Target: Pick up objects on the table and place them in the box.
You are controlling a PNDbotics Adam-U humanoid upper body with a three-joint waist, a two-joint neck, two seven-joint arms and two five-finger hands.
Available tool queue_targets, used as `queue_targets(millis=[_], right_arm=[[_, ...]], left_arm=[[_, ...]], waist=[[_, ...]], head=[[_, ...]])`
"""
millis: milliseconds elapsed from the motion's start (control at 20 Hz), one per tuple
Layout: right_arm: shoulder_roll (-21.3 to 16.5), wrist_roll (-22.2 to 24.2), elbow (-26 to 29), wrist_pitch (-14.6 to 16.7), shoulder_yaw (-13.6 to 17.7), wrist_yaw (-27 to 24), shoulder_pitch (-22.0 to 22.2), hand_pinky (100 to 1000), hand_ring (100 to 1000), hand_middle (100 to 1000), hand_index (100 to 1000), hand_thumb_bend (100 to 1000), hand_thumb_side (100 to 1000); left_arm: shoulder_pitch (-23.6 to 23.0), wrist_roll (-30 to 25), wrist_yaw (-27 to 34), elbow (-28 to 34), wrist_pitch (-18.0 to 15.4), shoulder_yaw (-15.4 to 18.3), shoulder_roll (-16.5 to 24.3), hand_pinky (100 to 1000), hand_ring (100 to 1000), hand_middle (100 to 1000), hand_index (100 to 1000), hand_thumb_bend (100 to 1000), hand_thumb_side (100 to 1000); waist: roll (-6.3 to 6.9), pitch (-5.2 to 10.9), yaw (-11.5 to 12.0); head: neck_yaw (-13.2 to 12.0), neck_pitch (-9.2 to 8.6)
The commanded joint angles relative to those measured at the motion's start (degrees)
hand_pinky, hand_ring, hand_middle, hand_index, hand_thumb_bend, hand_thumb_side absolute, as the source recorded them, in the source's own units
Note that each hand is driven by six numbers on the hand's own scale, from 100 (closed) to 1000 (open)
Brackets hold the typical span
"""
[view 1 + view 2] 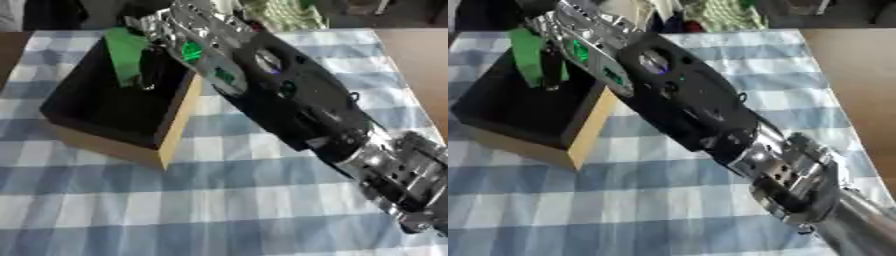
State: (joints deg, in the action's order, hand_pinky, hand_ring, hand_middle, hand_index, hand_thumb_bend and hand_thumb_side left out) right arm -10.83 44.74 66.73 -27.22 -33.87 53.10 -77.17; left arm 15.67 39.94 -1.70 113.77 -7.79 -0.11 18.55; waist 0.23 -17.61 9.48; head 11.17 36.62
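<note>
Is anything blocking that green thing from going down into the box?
Nothing visible. The right hand is letting go of the green object directly over the box, its lower end already hanging into the open top. The dark interior below it shows nothing in the way.

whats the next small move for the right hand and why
Probably finish opening the fingers and let go. The right hand is letting go of a green object over the dark inside of the box, within its walls, so it should drop in.
</note>
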Motion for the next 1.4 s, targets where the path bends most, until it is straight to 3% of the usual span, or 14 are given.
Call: queue_targets(millis=[50, 300, 750, 1000, 1100, 1400], right_arm=[[-0.1, 7.2, -0.2, -5.9, 1.2, 1.5, -1.3, 974, 999, 891, 977, 420, 306], [0.0, 7.2, -0.4, -5.3, 1.9, 2.9, -1.3, 978, 1000, 894, 983, 417, 356], [-2.0, 7.2, 3.5, -6.3, 3.8, 3.2, -1.6, 963, 980, 871, 957, 299, 308], [-7.5, 7.2, 13.3, -8.5, 5.3, 1.5, -1.4, 938, 945, 838, 922, 101, 228], [-10.5, 7.2, 18.5, -9.9, 6.2, 0.9, -0.7, 918, 918, 813, 892, 100, 100], [-19.4, 7.2, 35.2, -14.4, 9.6, -1.0, 4.0, 885, 856, 786, 860, 100, 100]], left_arm=[[0.5, -0.2, 0.1, 0.8, 0.0, 0.1, 0.4, 602, 742, 581, 726, 295, 383], [0.5, -0.2, 0.2, 0.8, -0.1, 0.1, 0.4, 602, 742, 581, 726, 295, 381], [0.5, -0.1, 0.1, 0.8, -0.1, 0.3, 0.5, 602, 742, 582, 725, 297, 383], [0.3, 0.2, -0.1, 0.8, -0.1, 0.5, 0.6, 602, 742, 582, 725, 296, 383], [0.2, 0.3, -0.2, 0.8, -0.1, 0.6, 0.7, 603, 742, 582, 725, 296, 383], [0.2, 0.6, -0.5, 0.8, -0.1, 0.8, 0.8, 603, 742, 583, 725, 297, 383]], waist=[[0.33, 1.07, 0.0], [0.33, 1.05, 0.0], [0.48, 1.42, -0.4], [0.56, 1.52, -1.1], [0.6, 1.51, -1.4], [0.78, 1.4, -2.2]], head=[[0.1, -0.52], [-0.1, -0.52], [-0.3, -0.68], [-0.8, -0.71], [-1.2, -0.7], [-2.0, -0.64]])
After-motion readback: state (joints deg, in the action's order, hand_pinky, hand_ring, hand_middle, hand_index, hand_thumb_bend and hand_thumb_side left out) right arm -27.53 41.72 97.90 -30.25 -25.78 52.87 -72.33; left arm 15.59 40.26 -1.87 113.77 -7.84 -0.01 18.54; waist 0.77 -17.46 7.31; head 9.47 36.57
